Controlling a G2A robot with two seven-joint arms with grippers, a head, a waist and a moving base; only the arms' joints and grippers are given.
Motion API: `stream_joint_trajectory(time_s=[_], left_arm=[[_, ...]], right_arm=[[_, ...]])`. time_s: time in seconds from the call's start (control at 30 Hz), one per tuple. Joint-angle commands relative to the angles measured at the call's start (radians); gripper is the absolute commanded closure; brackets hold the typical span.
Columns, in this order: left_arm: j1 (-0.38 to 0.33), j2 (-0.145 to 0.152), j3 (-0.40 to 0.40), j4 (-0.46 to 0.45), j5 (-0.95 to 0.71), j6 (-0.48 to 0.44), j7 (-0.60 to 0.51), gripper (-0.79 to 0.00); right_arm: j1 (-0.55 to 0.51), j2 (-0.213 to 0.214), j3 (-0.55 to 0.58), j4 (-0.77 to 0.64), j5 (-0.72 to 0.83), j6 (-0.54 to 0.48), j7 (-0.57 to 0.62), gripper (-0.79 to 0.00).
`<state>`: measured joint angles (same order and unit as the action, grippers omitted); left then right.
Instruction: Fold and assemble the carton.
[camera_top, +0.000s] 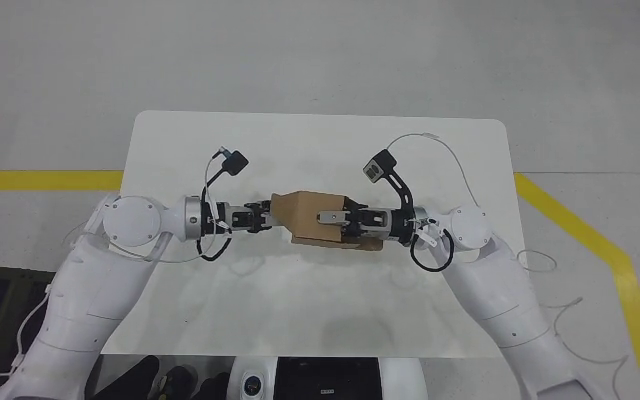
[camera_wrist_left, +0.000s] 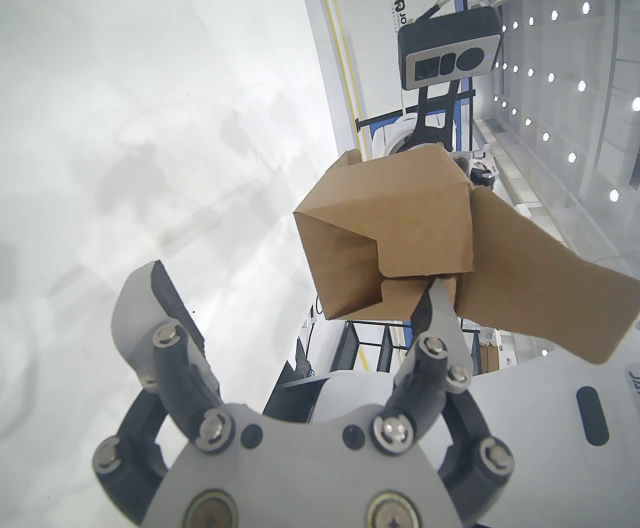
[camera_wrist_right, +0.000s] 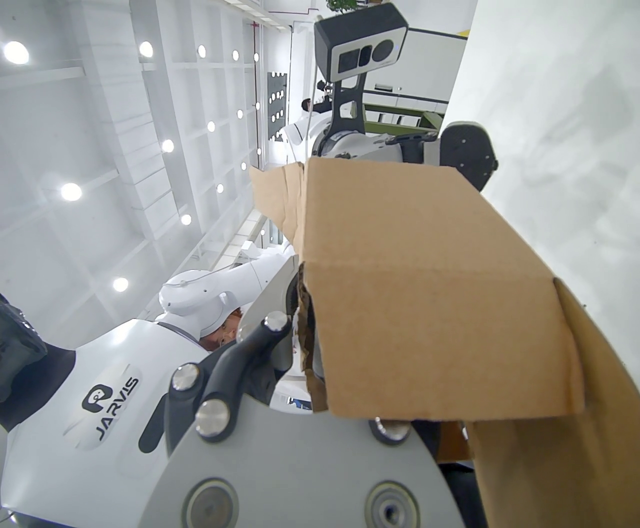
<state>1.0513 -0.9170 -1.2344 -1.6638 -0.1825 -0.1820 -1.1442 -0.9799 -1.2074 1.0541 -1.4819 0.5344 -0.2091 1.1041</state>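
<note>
A brown carton (camera_top: 310, 215) is held above the middle of the white table (camera_top: 300, 140), between my two arms. My right gripper (camera_top: 328, 217) is shut on the carton's wall from the right, with one finger lying along the top face. In the right wrist view the carton (camera_wrist_right: 425, 300) hides most of that gripper; one finger (camera_wrist_right: 286, 300) shows beside its torn edge. My left gripper (camera_wrist_left: 297, 292) stands open at the carton's left end (camera_wrist_left: 390, 225), where the end flaps are folded in. One fingertip (camera_wrist_left: 436, 300) touches the folded flaps. A long flap (camera_wrist_left: 550, 295) sticks out to the side.
A thin white cable (camera_top: 455, 150) loops from the right arm over the table's far right part. Yellow tape (camera_top: 575, 225) marks the floor on both sides of the table. Bare table surface lies in front of and behind the carton.
</note>
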Motion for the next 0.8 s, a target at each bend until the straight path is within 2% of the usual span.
stream_joint_trajectory(time_s=[0.0, 0.2, 0.47, 0.77], left_arm=[[-0.005, -0.001, 0.006, 0.001, -0.002, -0.001, 0.002, -0.785], [-0.017, -0.001, 0.002, 0.015, 0.001, -0.004, 0.005, -0.785], [-0.014, 0.009, -0.05, 0.032, -0.002, 0.004, 0.01, -0.785], [-0.017, 0.01, -0.054, -0.012, -0.012, 0.009, 0.028, -0.785]], right_arm=[[0.001, -0.001, -0.003, 0.002, 0.001, -0.001, -0.001, 0.0], [-0.004, 0.002, 0.006, 0.015, -0.021, -0.004, -0.015, 0.0], [-0.037, 0.018, 0.051, 0.005, -0.11, 0.04, -0.056, 0.0], [-0.053, 0.026, 0.043, -0.035, -0.164, 0.108, -0.058, 0.0]])
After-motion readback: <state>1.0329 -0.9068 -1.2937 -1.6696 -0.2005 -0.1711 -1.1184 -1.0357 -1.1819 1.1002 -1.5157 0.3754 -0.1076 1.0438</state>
